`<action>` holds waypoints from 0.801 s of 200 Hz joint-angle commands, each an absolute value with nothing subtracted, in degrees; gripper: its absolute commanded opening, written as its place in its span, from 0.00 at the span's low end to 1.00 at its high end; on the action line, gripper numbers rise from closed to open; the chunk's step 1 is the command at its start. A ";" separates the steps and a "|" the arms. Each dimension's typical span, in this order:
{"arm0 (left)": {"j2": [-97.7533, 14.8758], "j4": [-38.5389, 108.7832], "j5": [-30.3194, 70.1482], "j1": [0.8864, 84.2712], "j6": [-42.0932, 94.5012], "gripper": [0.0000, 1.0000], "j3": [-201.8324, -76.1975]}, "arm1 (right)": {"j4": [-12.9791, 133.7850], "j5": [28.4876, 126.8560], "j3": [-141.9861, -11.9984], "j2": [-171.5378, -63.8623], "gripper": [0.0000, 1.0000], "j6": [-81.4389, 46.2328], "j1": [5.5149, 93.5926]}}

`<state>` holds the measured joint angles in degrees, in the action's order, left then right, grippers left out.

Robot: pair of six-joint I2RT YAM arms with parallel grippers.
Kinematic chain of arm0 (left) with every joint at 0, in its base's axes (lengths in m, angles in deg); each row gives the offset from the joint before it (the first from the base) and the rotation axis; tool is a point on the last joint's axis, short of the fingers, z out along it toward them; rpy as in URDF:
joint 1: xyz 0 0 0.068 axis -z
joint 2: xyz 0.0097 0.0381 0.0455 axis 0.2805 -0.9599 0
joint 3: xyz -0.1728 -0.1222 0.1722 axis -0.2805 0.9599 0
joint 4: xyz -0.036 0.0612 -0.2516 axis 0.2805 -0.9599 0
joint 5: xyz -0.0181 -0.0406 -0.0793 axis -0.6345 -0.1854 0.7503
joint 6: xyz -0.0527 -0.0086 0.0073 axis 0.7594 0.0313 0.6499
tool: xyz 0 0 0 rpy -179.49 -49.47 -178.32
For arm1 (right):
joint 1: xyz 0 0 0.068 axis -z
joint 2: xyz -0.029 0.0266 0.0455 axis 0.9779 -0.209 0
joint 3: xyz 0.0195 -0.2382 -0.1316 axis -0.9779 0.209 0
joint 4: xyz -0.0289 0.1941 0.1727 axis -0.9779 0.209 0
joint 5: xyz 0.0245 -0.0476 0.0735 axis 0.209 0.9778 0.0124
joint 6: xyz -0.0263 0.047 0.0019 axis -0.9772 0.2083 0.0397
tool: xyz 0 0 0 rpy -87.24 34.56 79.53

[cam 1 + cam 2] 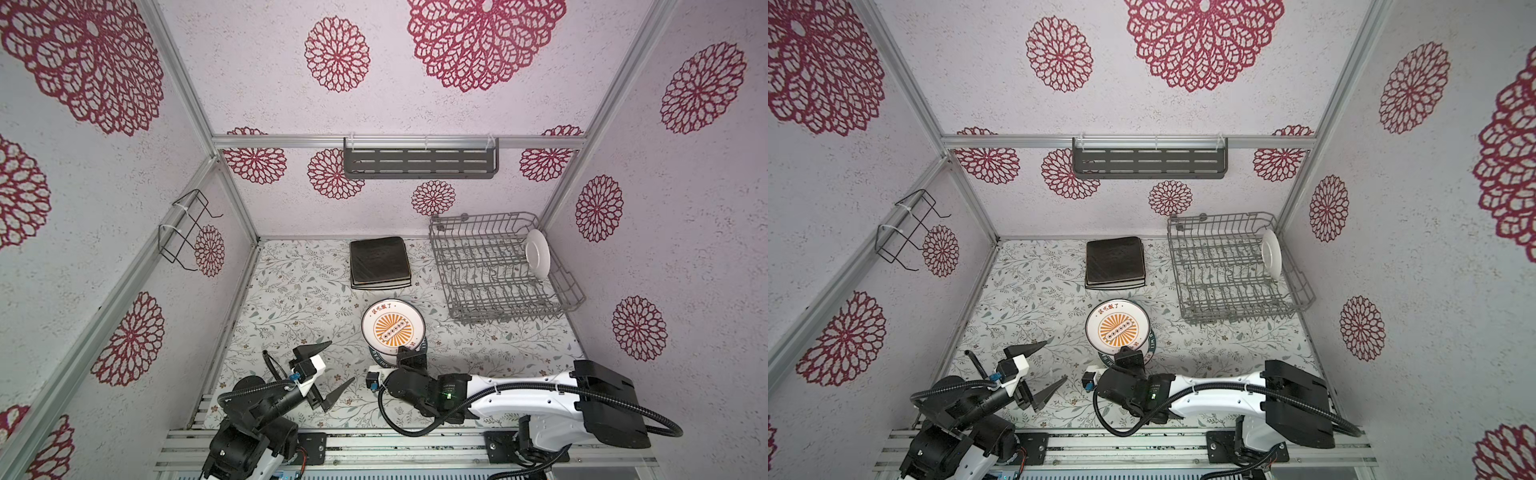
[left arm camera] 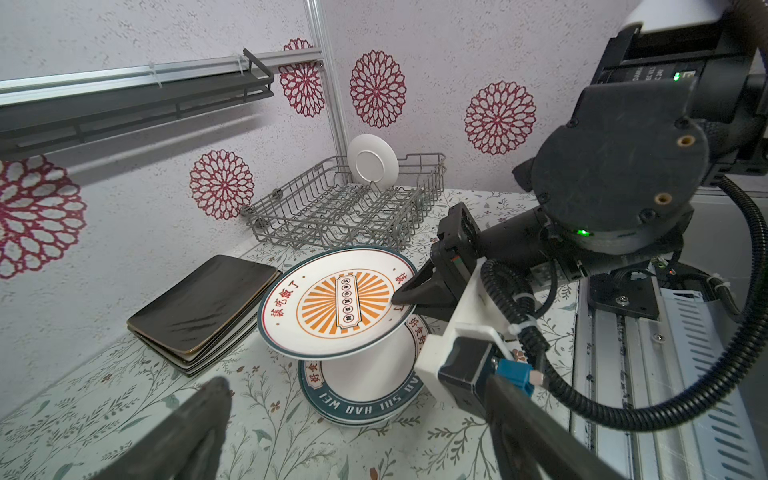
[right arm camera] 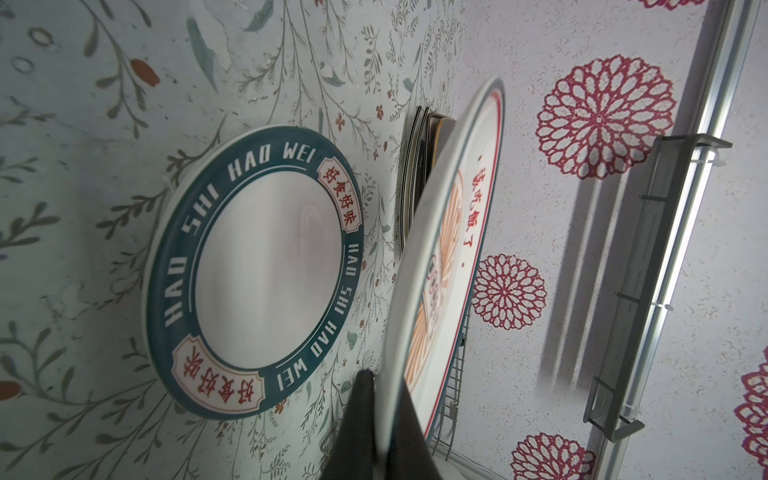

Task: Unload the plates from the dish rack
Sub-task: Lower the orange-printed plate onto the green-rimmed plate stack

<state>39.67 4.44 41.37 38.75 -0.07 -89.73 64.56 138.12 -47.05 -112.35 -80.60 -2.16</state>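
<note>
- dark grey slotted shelf (image 1: 419, 160) up on the back wall, hung off a silver aluminium rail (image 1: 282, 142) with pale ties
- skinny black wire holder (image 1: 185, 228) strapped to the slanted frame bar (image 1: 124, 286) on the left side with white zip ties
- table cover (image 1: 291, 299) is a pale leafy print with tiny red blossoms
- walls (image 1: 257, 91) are off-white and bumpy, with red lacy flower medallions (image 1: 336, 54) all over

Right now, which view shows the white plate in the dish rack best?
Left wrist: the white plate shows its round underside, on edge in the dish rack. Both top views see it obliquely; right wrist misses it.
</note>
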 commanded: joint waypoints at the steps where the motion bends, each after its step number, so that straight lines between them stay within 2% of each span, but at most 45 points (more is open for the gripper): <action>1: 39.83 4.42 41.92 38.77 -1.14 0.97 -89.43 | 63.70 140.57 -47.42 -111.98 0.00 -77.85 -2.50; 160: 39.65 4.44 41.99 38.79 -1.21 0.97 -89.43 | 64.42 138.44 -45.89 -114.97 0.00 -74.98 -2.58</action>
